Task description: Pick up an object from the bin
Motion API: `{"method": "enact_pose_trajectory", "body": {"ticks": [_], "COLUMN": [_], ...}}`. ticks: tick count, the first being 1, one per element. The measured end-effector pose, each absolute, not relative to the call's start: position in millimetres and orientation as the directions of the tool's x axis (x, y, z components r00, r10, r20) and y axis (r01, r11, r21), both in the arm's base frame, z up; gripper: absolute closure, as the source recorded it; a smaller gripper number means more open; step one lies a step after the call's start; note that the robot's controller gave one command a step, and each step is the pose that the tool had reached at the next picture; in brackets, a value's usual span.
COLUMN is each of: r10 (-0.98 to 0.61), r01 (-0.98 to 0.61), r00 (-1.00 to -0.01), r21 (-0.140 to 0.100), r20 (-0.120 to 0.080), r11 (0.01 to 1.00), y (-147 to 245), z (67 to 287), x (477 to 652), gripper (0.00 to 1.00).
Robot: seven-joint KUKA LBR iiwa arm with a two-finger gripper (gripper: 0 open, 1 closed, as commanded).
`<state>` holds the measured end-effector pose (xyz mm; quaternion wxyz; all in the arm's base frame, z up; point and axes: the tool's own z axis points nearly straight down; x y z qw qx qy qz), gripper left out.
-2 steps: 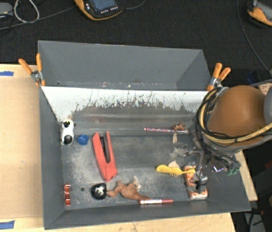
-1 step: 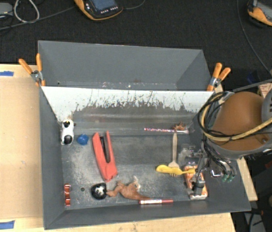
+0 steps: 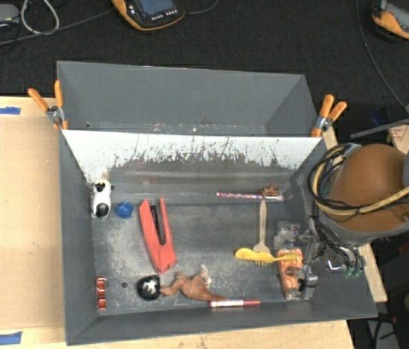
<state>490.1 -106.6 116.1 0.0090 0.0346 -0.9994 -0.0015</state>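
My gripper (image 3: 298,278) is down at the bin's floor in the front right corner. A small orange thing (image 3: 288,266) lies right against it on its left side; I cannot tell whether it is held. Just left of that lies a yellow spoon across a pale fork whose handle (image 3: 262,220) runs toward the back. A red and white stick (image 3: 233,304) lies along the front wall, left of the gripper.
A brown toy animal (image 3: 191,288) and a black ball (image 3: 147,288) lie front centre, with a red stapler (image 3: 157,233) behind them. At the left are a blue bit (image 3: 123,210), a black-and-white toy (image 3: 101,198) and a copper piece (image 3: 101,293). A striped stick (image 3: 244,194) lies at the back.
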Motion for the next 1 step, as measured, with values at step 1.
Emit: {"method": "enact_pose_trajectory", "body": {"ticks": [1], "r10": [0.183], "r01": [0.183], "r00": [-0.983], "r21": [-0.001], "r20": [0.016], "r11": [0.983], "y": [-142.2], "z": [78.2], "x": [522.2], "gripper": [1.0]}}
